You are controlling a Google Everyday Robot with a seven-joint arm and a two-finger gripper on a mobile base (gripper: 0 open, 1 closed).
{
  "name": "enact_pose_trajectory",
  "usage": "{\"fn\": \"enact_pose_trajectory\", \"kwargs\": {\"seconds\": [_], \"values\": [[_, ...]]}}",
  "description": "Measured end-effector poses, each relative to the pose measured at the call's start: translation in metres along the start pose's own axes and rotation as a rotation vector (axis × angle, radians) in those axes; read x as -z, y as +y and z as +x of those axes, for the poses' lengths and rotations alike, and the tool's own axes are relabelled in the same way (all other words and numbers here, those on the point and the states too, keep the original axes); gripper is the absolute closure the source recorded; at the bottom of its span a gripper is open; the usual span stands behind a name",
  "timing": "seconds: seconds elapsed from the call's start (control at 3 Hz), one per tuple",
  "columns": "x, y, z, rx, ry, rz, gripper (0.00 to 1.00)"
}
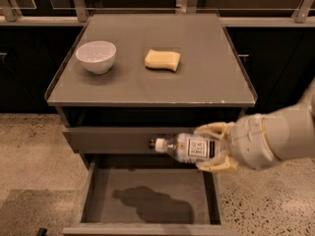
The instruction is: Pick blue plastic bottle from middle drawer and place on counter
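The blue plastic bottle (187,148) is a small clear bottle with a white cap and a white label with dark print. It lies on its side in the air, cap pointing left, above the open middle drawer (91,195). My gripper (215,149) is shut on the bottle's right end, with one cream finger above it and one below. The bottle hangs in front of the closed drawer front with the knob, below the counter (206,77). The bottle's shadow falls on the drawer floor.
A white bowl (96,56) stands on the counter at the left. A yellow sponge (162,60) lies near the counter's middle. My arm (275,136) reaches in from the right. Speckled floor lies on both sides of the cabinet.
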State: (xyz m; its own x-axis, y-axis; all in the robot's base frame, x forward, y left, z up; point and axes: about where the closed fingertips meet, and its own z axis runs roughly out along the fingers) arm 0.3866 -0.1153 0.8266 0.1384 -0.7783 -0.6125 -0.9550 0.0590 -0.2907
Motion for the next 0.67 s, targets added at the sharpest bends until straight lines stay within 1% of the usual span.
{"fn": "enact_pose_trajectory", "kwargs": {"seconds": [0.33,0.67], "values": [[0.036,-0.052,-0.021,0.068,0.078,0.03,1.0],[0.054,-0.103,-0.042,0.165,0.041,0.042,1.0]]}}
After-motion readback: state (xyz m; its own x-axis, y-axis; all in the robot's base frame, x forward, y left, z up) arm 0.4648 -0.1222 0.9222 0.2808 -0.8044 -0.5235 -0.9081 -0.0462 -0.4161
